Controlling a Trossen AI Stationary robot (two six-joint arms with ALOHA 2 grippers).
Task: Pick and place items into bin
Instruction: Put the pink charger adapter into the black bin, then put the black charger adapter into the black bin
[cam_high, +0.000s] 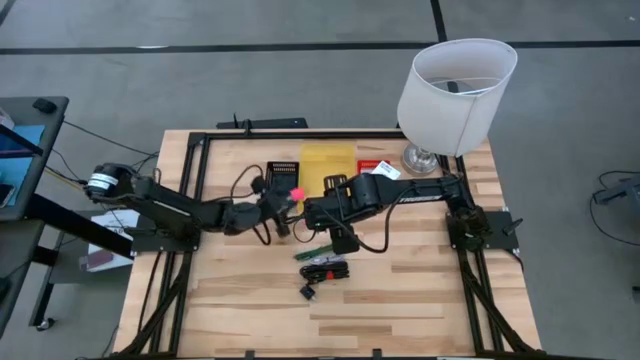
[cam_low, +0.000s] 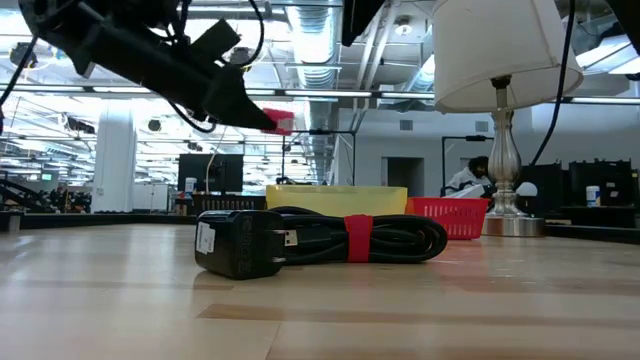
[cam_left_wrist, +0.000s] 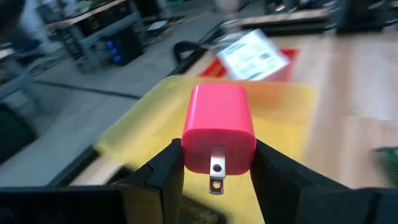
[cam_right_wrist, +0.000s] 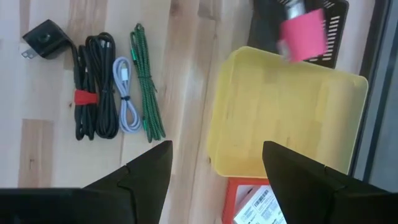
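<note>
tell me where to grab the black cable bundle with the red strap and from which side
Judging by its pose, take the black cable bundle at the red strap, coming straight down with the fingers across the coil. It lies flat on the table, bound tightest there; the black adapter at one end is bulkier.

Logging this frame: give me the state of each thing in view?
Left tool: shut on pink plug, lifted near the yellow tray.
Pink plug: gripped, prongs showing, off the table.
Right tool: open, empty, above the yellow tray's edge.
Yellow tray: upright, empty.
Black cable bundle: coiled, red tie, lying on table.
Green cable: lying on table.
Lamp: standing upright.
</note>
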